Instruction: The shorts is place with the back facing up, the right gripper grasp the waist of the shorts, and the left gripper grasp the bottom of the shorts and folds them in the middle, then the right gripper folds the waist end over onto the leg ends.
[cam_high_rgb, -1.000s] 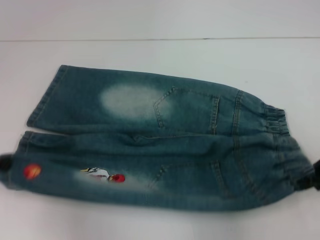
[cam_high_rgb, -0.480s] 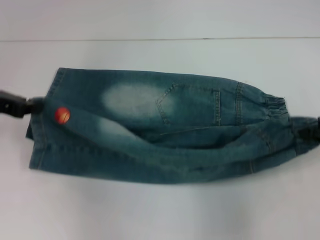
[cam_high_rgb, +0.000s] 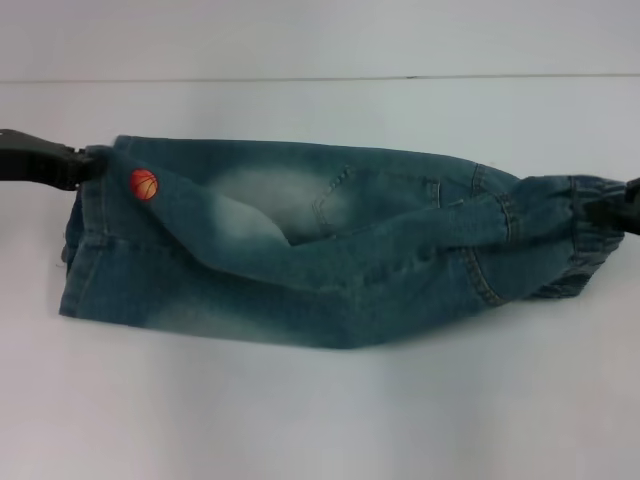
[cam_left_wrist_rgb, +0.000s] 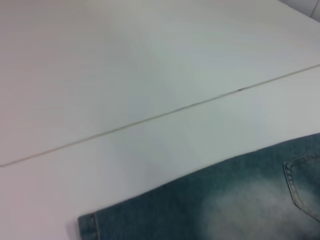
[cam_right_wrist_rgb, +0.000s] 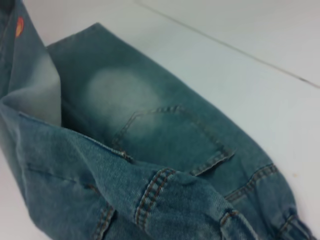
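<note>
the lengthwise fold was under way: the left gripper (cam_high_rgb: 85, 165) held one leg's end (cam_high_rgb: 85, 240), the right gripper (cam_high_rgb: 612, 212) clutched the waist (cam_high_rgb: 585, 240), the shorts (cam_high_rgb: 330, 270) draped on the table (cam_high_rgb: 320, 420), needing their raised edge laid down next.

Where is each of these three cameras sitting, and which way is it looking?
Head view: from the robot's head, forward and down at the table; shows the shorts, the left gripper at the leg end and the right gripper at the waist.
Left wrist view: from the left wrist, over the table seam and a hem corner; no part of the robot shows.
Right wrist view: from the right wrist, close over a back pocket; no part of the robot shows.
Shared: the shorts' pale faded patch, seen in all three.
</note>
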